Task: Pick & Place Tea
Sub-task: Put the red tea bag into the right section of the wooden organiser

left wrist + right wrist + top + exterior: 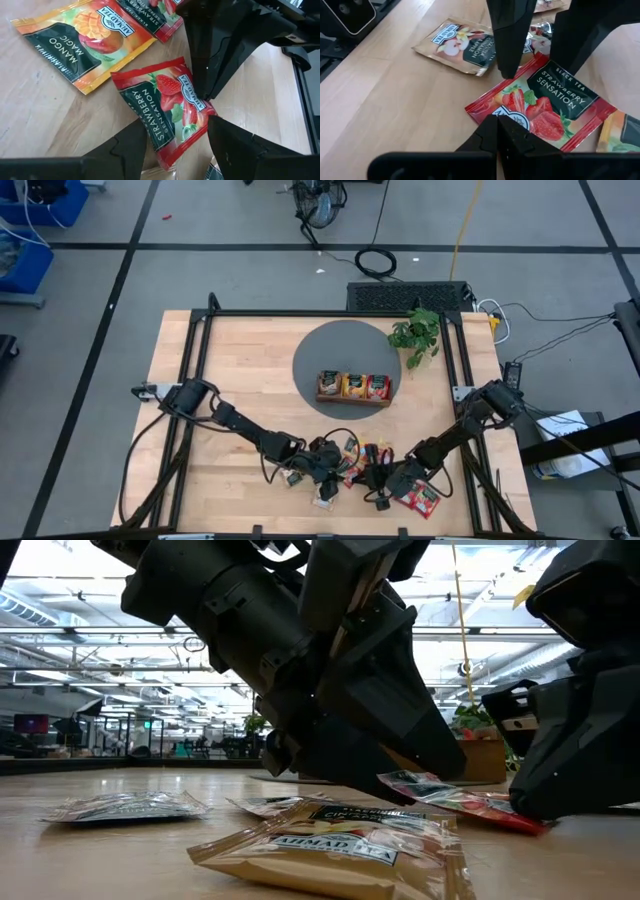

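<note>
A red strawberry sachet (170,107) is seen with one end raised off the bench (35,120), between the spread fingers of the left pincer (177,145). The right pincer (501,131), pressed together, is set on its edge. The sachet is judged light, thin, glossy and slippery; it is best pinched across opposite edges.

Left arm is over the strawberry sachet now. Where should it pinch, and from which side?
Judging by the left wrist view, the strawberry sachet is tipped up at the end by the left gripper, so come down at a slant from above. The open left gripper already straddles it; pinch across its edges near that end, well away from the shut right gripper pressing the far edge.
</note>
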Controlling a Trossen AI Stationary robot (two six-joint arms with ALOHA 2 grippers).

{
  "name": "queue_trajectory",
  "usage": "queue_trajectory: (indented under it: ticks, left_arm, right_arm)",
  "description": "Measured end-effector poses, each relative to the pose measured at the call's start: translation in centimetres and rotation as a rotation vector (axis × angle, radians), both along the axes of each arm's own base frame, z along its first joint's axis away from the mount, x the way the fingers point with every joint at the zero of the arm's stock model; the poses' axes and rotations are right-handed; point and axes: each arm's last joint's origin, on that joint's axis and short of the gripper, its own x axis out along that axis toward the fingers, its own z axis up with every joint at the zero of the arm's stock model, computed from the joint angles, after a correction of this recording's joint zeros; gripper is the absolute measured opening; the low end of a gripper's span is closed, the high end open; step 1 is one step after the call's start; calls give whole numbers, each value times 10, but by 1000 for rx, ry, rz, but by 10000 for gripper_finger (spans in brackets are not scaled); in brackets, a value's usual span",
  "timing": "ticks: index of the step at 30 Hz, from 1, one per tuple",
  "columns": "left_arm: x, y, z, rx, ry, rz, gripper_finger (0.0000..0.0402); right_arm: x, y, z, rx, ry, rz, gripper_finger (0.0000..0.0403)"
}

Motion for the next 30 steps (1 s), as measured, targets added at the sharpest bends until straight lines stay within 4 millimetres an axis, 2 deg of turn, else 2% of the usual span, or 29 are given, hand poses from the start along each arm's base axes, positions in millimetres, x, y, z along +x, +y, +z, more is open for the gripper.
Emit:
queue_trajectory:
  ticks: [7, 10, 13, 19, 24, 28, 30]
  left_arm:
    - [1, 2, 0, 28, -8, 18, 208]
    - [1, 4, 0, 45, -12, 21, 189]
    - [2, 6, 0, 71, -16, 19, 142]
    - [4, 8, 2, 112, -48, -13, 17]
    - [5, 8, 2, 201, -68, -84, 14]
    - [7, 7, 7, 212, -82, -94, 6]
    - [10, 4, 14, 226, -99, -115, 9]
  right_arm:
    - [0, 0, 0, -2, -1, -3, 0]
    - [0, -1, 0, -3, -2, -4, 0]
    - [0, -1, 0, -4, -3, -5, 0]
    - [1, 0, 1, 1, -15, -5, 0]
    - [4, 2, 6, -24, -77, 19, 0]
    - [1, 7, 23, -25, -141, 74, 0]
    - [-2, 12, 40, 0, -192, 98, 0]
